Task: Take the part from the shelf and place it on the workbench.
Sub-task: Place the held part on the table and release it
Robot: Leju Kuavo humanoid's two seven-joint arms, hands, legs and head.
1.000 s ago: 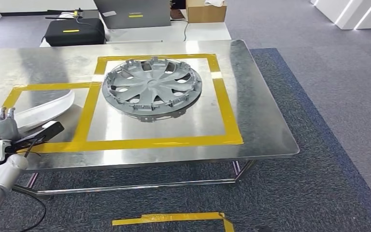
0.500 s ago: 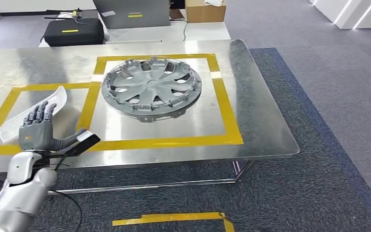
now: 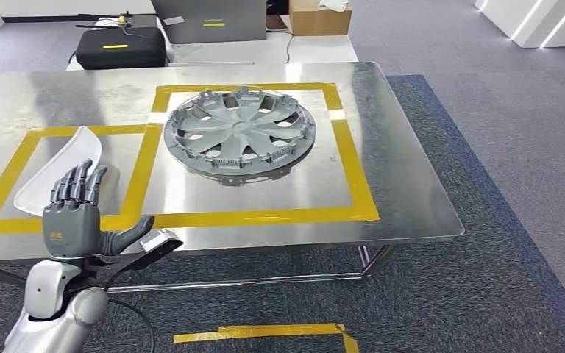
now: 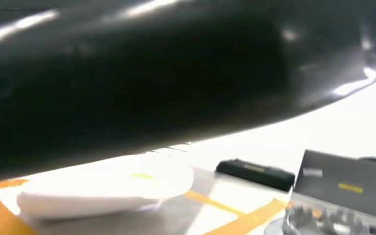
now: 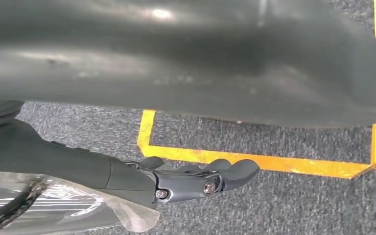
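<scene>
Head view shows left hand (image 3: 71,220) spread wide, holding nothing, at 6 o'clock of white curved plastic part (image 3: 62,165) on taped steel workbench (image 3: 404,184); right hand's (image 5: 196,178) fingers loosely curled, empty.

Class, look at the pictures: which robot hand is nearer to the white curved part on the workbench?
Left. The left robot hand hovers just beside the white curved part; the right robot hand hangs over carpet.
</scene>
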